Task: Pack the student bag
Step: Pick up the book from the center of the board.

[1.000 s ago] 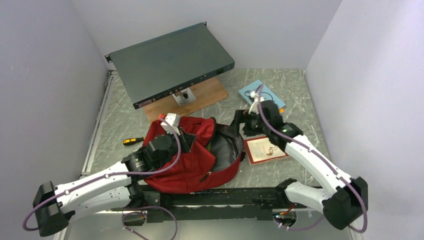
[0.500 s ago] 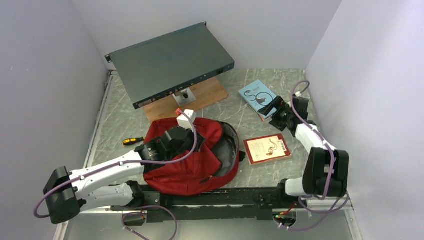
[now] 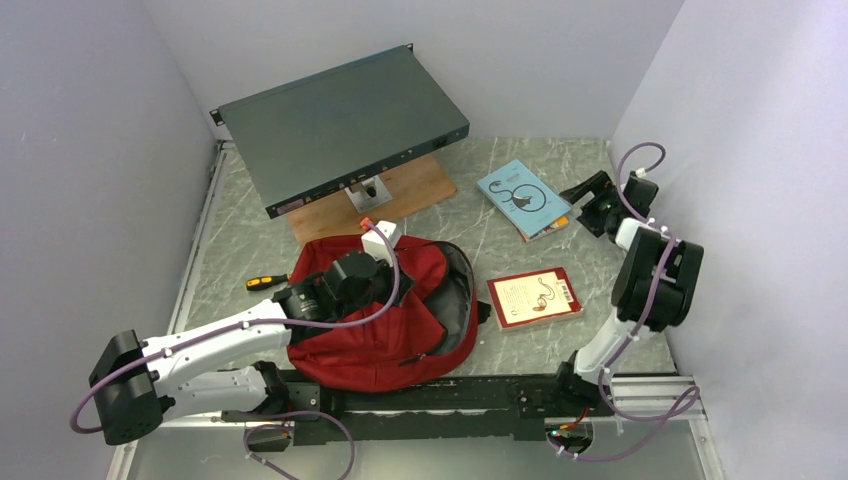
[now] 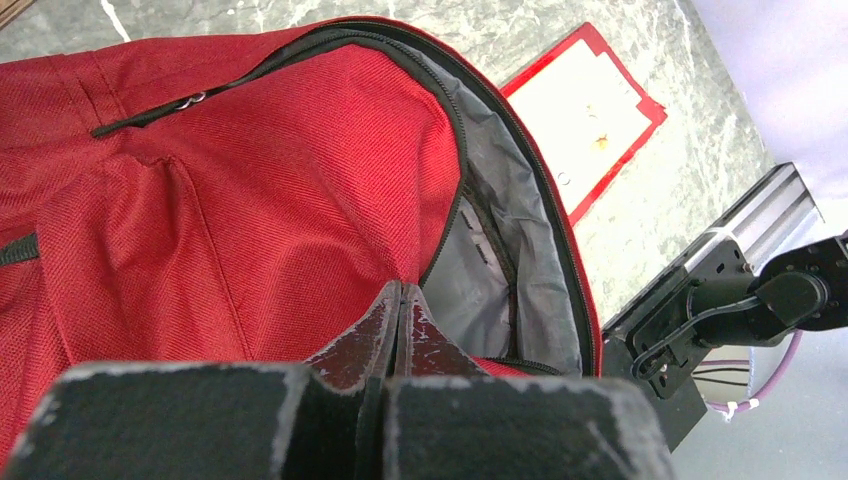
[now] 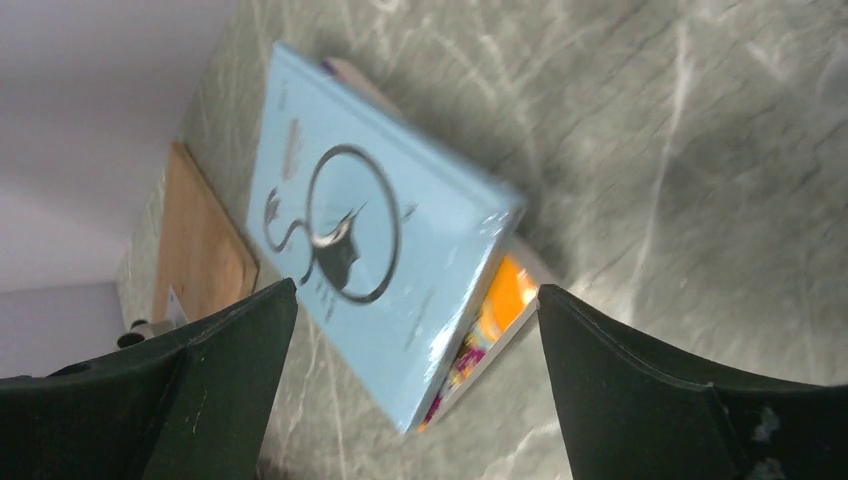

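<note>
Bag (image 3: 420, 330): red, unzipped, near centre.
Left gripper (image 4: 400, 300): jaws pressed together, over bag.
Right gripper (image 5: 417, 292): wide, far right, facing blue book (image 3: 522, 196).

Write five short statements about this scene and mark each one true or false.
1. The right gripper stands open, facing the light blue book. True.
2. The red book is inside the student bag. False: it lies on the table beside the bag.
3. The left gripper is shut. True.
4. The student bag is zipped closed. False: its main opening gapes, showing grey lining.
5. The screwdriver lies on the bag's right. False: it lies on its left.
</note>
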`<state>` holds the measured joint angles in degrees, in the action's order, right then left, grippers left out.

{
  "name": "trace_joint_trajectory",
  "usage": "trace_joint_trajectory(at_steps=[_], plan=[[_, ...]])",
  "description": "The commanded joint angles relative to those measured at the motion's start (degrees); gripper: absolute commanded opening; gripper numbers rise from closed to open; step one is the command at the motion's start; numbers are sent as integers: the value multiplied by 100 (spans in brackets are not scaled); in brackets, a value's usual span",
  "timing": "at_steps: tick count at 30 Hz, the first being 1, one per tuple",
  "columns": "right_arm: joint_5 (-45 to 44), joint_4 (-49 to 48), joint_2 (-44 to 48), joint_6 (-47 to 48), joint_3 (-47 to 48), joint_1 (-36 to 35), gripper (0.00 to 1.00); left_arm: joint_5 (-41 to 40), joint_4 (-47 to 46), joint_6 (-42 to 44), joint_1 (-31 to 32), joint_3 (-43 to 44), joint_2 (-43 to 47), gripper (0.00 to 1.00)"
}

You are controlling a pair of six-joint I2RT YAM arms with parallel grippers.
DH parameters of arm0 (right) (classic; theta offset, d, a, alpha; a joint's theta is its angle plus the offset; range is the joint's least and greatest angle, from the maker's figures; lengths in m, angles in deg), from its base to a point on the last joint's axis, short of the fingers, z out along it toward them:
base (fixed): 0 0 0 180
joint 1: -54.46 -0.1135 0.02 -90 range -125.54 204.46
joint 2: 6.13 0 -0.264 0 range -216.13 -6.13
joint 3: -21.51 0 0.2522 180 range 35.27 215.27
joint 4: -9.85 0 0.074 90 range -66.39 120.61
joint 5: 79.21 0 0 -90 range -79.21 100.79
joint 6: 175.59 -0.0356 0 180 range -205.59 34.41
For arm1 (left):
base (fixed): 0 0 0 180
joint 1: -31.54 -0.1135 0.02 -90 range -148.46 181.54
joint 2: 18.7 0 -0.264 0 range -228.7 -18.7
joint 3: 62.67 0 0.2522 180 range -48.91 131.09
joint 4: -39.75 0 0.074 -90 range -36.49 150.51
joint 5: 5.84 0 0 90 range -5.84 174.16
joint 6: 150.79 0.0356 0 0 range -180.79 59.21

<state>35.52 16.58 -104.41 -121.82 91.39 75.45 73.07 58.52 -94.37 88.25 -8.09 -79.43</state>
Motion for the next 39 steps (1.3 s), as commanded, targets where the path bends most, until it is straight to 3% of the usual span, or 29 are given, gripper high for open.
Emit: trace_joint_trajectory(at_steps=[1,5,14,30,39], plan=[[940,-758,-890,-199,398,365,91,274,-170,211,-2,236,46,0],[1842,-1630,-1748,-634,584,617,79,283,-230,208,-6,191,104,0],[2475,-3409,-2772,-2095,618,689,66,297,-116,148,-16,264,157,0],[2791,-4131,-3421,-2748,905,539,46,412,-77,27,-15,452,-65,0],[2756,-4379,-3461,-2827,746,413,48,425,-157,-14,-19,480,-168,0]])
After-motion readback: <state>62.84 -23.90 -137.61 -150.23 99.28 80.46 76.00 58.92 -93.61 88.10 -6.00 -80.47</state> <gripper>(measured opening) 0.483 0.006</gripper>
